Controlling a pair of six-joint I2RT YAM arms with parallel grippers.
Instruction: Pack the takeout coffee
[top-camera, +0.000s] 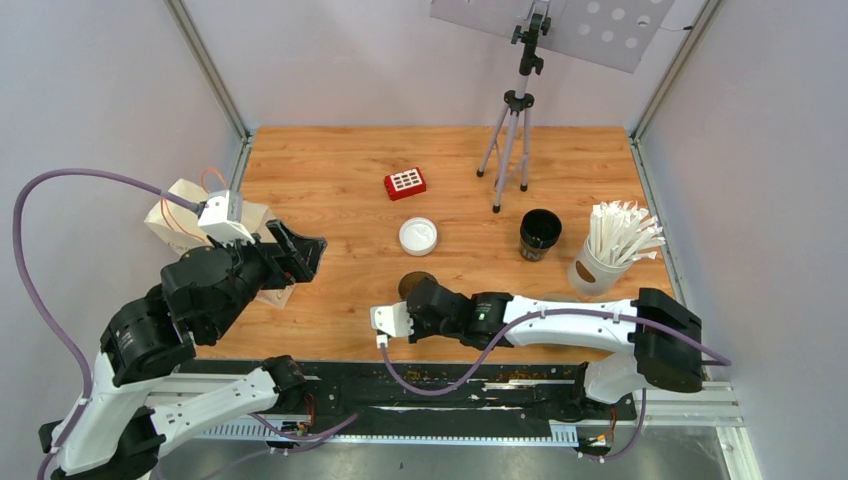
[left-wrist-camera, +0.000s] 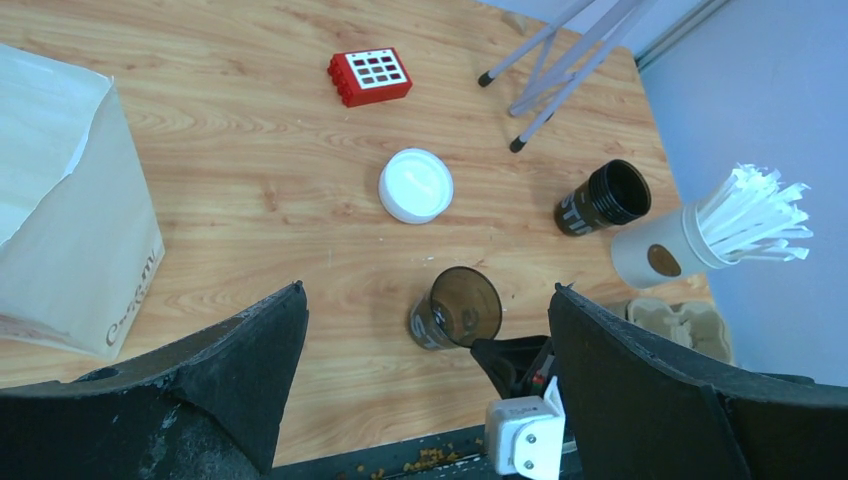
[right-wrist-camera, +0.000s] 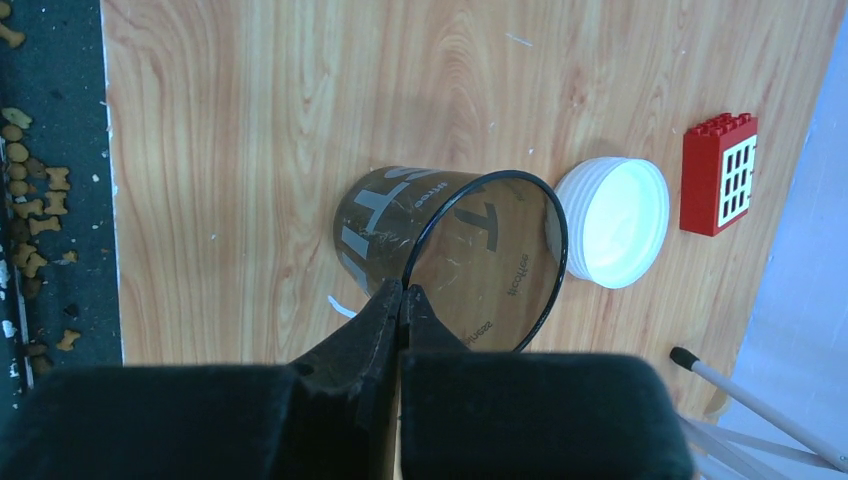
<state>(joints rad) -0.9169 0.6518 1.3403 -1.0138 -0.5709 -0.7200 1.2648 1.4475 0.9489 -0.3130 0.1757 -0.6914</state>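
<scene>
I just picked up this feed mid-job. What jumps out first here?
The right gripper is pinched shut on the rim of a lidless dark cup near the table's front edge, with a white lid lying loose just beyond it. On the left, the left gripper hangs wide open beside the paper bag.

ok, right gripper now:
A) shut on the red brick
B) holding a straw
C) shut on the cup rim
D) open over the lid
C: in the right wrist view the right gripper is pinched shut on the rim of the cup, while the lid lies loose beside it.
</scene>
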